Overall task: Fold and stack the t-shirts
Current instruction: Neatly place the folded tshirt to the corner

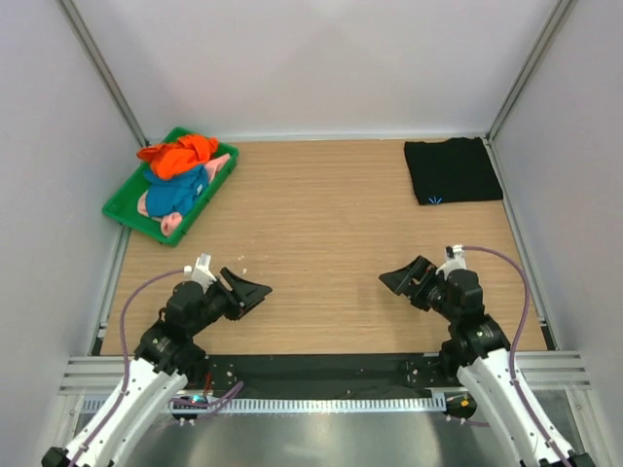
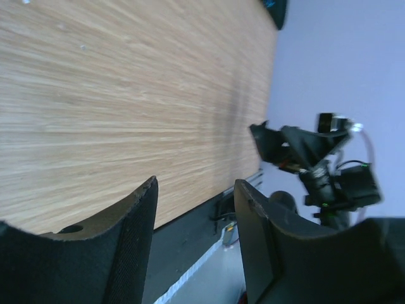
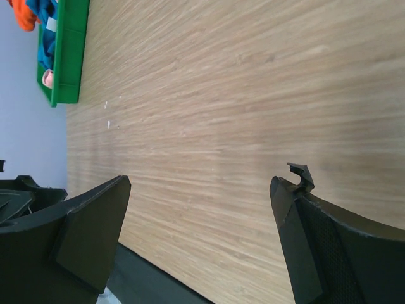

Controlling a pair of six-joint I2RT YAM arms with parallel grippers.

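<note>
We count one done: black t-shirt [image 1: 453,171] folded at far-right corner of table [image 1: 321,224]. Orange t-shirt [image 1: 180,156], blue t-shirt [image 1: 175,192], pink t-shirt [image 1: 172,223] heaped in green tray [image 1: 122,212], seemingly unfolded. Left gripper [image 1: 255,295], right gripper [image 1: 397,285]: jaws apart, empty.

Bright, even, diffuse light, faint soft shadows; top view sharp, left claw [image 2: 197,190] slightly soft up close

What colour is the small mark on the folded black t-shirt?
Light blue: the mark sits at the black t-shirt's near edge, clearest in the top external view.
</note>
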